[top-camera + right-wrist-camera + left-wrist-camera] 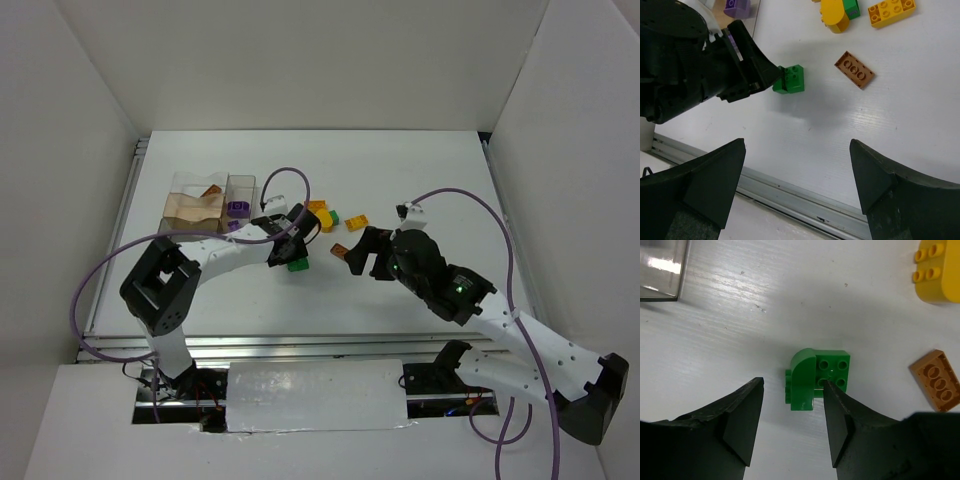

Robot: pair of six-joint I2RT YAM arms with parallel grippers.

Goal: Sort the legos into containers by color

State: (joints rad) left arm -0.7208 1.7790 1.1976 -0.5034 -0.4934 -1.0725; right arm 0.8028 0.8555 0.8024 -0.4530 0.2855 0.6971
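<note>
Left wrist cam: left end effector (792, 384) spread either side of the green brick (812, 380) on the counter (740, 315), a gap the top view hides. The right end effector (797, 144) gapes wide, empty.

Left fingers (740, 425) stand slightly parted, right fingers (710, 175) spread wide.

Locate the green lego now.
Top view: the green lego lies on the table, between the jaws of the left gripper, brown brick to its right.
</note>
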